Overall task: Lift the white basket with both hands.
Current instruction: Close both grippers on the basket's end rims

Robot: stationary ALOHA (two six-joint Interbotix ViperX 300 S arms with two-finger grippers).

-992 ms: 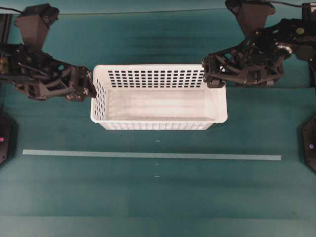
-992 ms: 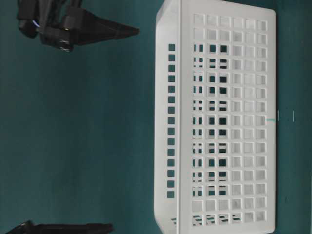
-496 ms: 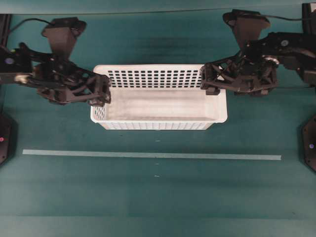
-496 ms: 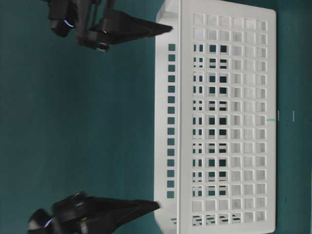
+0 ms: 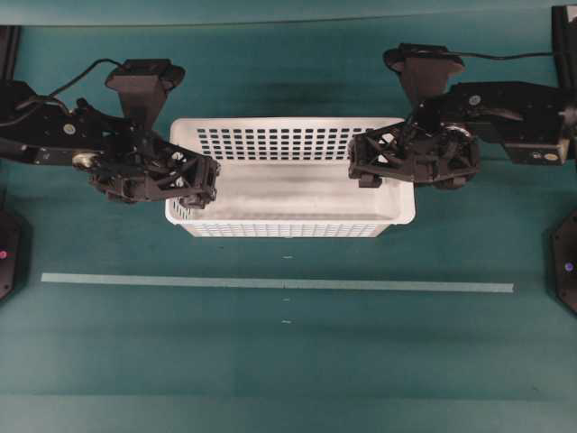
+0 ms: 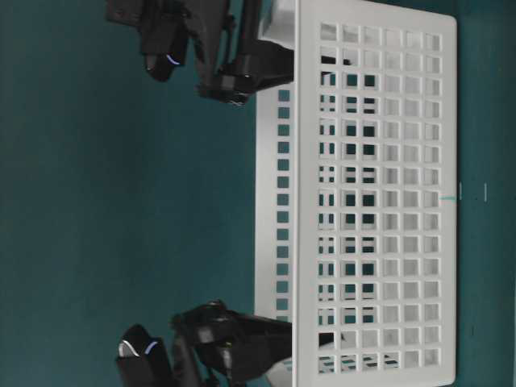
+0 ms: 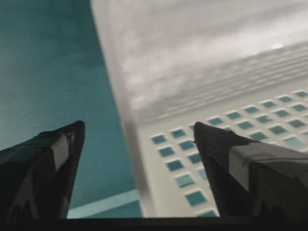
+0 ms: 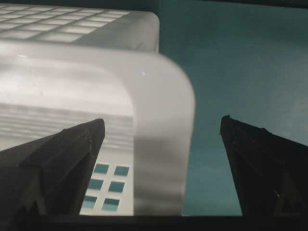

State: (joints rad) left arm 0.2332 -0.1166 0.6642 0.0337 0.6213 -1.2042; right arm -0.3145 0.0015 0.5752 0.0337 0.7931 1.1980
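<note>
The white basket (image 5: 288,194) stands on the green table, long side facing the front, with nothing in it. My left gripper (image 5: 200,185) is open and straddles the basket's left short wall. In the left wrist view the left gripper (image 7: 138,126) has the rim (image 7: 126,120) between its fingers, one over the table and one inside by the perforated wall. My right gripper (image 5: 368,170) is open at the right end. The right wrist view shows the right gripper (image 8: 161,120) astride the rolled rim (image 8: 161,144) near a corner. Neither touches the basket (image 6: 375,193).
A pale tape line (image 5: 270,283) runs across the green table (image 5: 288,361) in front of the basket. Black arm bases sit at the left edge (image 5: 7,248) and at the right edge (image 5: 566,262).
Both grippers have moved inward and lower, from beside the basket's ends to astride its short walls. Their jaws have stayed open. The basket has not moved.
</note>
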